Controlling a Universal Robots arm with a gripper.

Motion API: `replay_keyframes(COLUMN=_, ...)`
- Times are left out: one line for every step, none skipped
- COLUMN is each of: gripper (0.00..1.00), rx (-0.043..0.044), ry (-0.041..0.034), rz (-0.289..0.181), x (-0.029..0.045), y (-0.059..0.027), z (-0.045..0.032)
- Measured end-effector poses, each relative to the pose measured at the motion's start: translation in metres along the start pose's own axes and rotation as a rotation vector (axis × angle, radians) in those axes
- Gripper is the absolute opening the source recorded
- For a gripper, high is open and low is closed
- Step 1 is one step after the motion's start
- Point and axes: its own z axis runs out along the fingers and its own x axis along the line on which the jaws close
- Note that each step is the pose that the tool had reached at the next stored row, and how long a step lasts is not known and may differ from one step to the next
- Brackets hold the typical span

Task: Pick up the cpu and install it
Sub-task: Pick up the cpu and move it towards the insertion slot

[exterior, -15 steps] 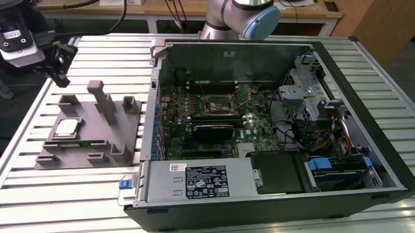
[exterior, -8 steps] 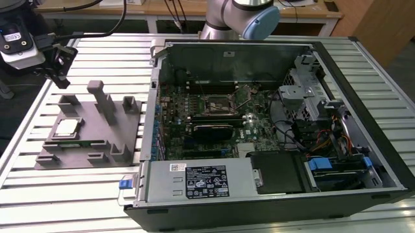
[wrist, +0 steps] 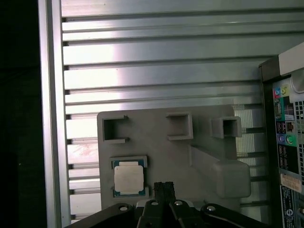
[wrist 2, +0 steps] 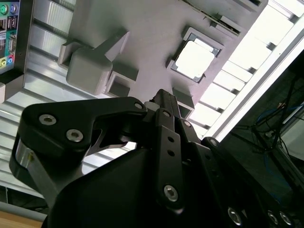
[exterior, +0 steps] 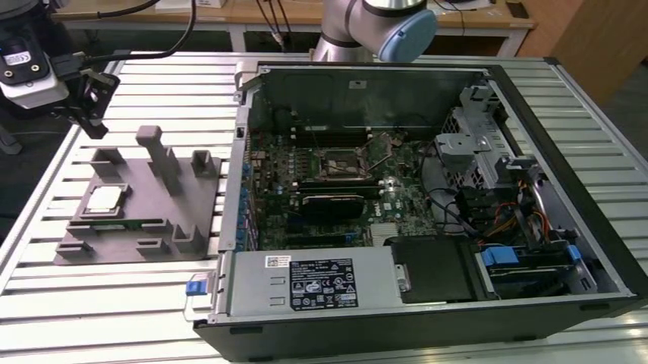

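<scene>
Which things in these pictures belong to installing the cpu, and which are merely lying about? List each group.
Job in hand:
- cpu
- grey tray holding it
- motherboard socket
- gripper, near the tray

Lying about:
- memory stick on the tray
- power supply
- drive cables

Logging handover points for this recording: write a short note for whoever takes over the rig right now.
Gripper: shut, holding nothing, raised clear of the grey tray, nearest the cpu.
Cpu: lies flat in its recess on the tray, to the exterior view's left of the open computer case.
Motherboard socket: inside the case, away from the gripper.
Done: nothing that shows.
Left: pick-up and install.
</scene>
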Motion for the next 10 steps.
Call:
replay_keyframes(gripper=0.11, rx=0.0, ry=0.0, rz=0.0, x=0.0007, y=-0.0001, z=0.0001)
replay_keyframes(gripper=0.11, rx=0.0, ry=-0.0001, rz=0.0, x=0.0016, y=-0.0001, z=0.0003)
replay_keyframes(gripper=0.11, rx=0.0, ry=0.0, rz=0.0, x=0.0024, y=-0.0002, z=0.0005)
replay_keyframes(gripper=0.11, rx=0.0, ry=0.0001, rz=0.0, x=0.0031, y=-0.0003, z=0.0008)
replay_keyframes(gripper=0.11, rx=0.0, ry=0.0001, rz=0.0, x=0.0038, y=-0.0004, z=0.0011)
replay_keyframes(gripper=0.11, rx=0.0001, ry=0.0, rz=0.0, x=0.0046, y=-0.0004, z=0.0015)
replay_keyframes(gripper=0.11, rx=0.0, ry=0.0, rz=0.0, x=0.0054, y=-0.0005, z=0.002)
replay_keyframes(gripper=0.11, rx=0.0, ry=0.0, rz=0.0, x=0.0062, y=-0.0006, z=0.0024)
replay_keyframes(gripper=0.11, rx=0.0, ry=0.0, rz=0.0, x=0.007, y=-0.0007, z=0.0028)
replay_keyframes(gripper=0.11, rx=0.0, ry=0.0, rz=0.0, x=0.0078, y=-0.0007, z=0.0032)
